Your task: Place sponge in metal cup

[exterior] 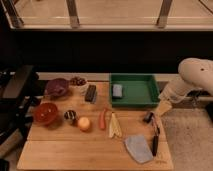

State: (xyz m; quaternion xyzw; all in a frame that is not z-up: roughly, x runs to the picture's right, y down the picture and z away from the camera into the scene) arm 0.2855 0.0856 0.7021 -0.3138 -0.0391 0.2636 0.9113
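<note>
Surface: wooden table [60,150] in front of a dark wall, with a lit floor seen beyond it.
Gripper: gripper [157,117] is held low over the table's right edge, just beside the front right corner of the green tray [137,76]; it is part open.
Arm: white arm [192,75] reaches in from the right.
Near the gripper: grey cloth [138,148] lies flat at the front of the table.
Sponge: sponge [116,90] lies in the left part of the green tray, apart from the gripper.
Metal cup: metal cup [70,115] stands upright on the left half of the table, well apart from the tray; its contents cannot be made out.
Around the cup: orange fruit [84,123] sits just beside it on the right and red bowl [46,113] on the left.
Between the tray and the cup: dark block [90,93], a reddish carrot-like piece [103,119] and a pale yellow piece [114,126].
Other containers: white bowl [78,81] holds dark contents.
</note>
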